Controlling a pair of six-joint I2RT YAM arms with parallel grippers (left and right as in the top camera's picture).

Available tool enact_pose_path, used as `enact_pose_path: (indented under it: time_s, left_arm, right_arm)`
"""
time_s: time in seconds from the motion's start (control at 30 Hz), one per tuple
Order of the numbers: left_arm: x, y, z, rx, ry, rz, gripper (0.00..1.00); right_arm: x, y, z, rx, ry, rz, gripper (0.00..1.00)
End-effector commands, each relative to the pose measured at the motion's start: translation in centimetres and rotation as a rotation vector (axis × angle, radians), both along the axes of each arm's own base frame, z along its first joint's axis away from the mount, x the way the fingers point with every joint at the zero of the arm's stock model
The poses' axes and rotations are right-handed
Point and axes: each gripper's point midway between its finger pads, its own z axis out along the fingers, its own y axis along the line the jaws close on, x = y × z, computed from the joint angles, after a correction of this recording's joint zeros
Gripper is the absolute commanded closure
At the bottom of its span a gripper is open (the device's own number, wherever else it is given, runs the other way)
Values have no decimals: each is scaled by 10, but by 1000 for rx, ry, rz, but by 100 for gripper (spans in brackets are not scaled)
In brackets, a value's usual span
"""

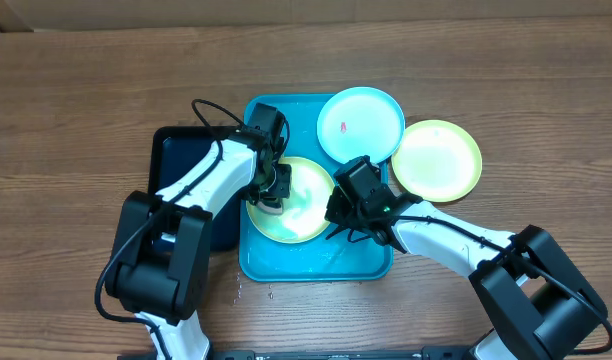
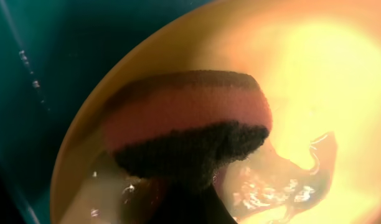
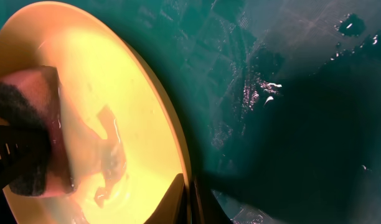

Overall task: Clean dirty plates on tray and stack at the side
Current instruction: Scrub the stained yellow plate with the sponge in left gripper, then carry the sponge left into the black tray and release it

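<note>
Out past the left gripper's (image 1: pixel 273 192) left side lies a black tray (image 1: pixel 181 160), with nothing on the part that shows. The left gripper itself is clamped on a sponge (image 2: pixel 184 118), pink with a dark scouring face, and presses it down onto the middle plate (image 1: pixel 308 210). This yellow-green plate sits inside the blue tray (image 1: pixel 316 268), directly under that gripper. The left wrist view shows water pooled on the plate just beyond the sponge, so the scrub looks to be in hand.

The right gripper (image 3: pixel 189 200) is closed on the right rim of the same plate, seemingly steadying it; wet tray floor spreads to its right.

Beyond the right gripper, the cyan plate (image 1: pixel 371 120) rests over the tray's far right corner, with a small red smear (image 1: pixel 344 127) on it. It reads as not yet cleaned.

To the right of that gripper, off the tray on the table (image 1: pixel 76 110), lies the right-hand plate (image 1: pixel 438 160). It is yellow-green, and no smear is visible on it from overhead. Its edge meets the cyan plate's; which overlaps which I cannot tell.

As I judge it, one plate is done and set aside, one is being washed and one remains, and no stack is built yet.
</note>
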Motion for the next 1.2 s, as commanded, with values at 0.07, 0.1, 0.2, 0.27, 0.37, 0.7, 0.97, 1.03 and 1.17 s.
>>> enact_pose_path:
  time_s: [0.07, 0.1, 0.2, 0.27, 0.37, 0.7, 0.97, 1.03, 1.17]
  left_arm:
    - [-42, -62, -13, -352, 193, -156, 96]
    - [-40, -69, -5, -395, 188, -162, 96]
    - [-25, -80, 24, -479, 133, -170, 96]
    - [-12, -80, 50, -504, 73, -171, 96]
    - [7, -68, 92, -506, -37, -157, 96]
    - [33, 53, 157, -160, -289, 67, 96]
    - [26, 142, 122, 202, -238, 227, 96]
    - [24, 147, 110, 230, -211, 230, 96]
    - [20, 156, 84, 280, -163, 283, 96]
  right_arm:
    - [4, 4, 2, 7, -12, 4, 96]
    - [4, 4, 2, 7, -12, 4, 96]
    - [4, 4, 2, 6, -11, 4, 96]
    - [4, 4, 2, 6, -11, 4, 96]
    - [4, 4, 2, 6, -11, 4, 96]
    - [4, 4, 2, 6, -11, 4, 96]
    - [4, 4, 2, 6, -11, 4, 96]
    - [4, 4, 2, 6, -11, 4, 96]
    - [4, 4, 2, 6, -11, 4, 96]
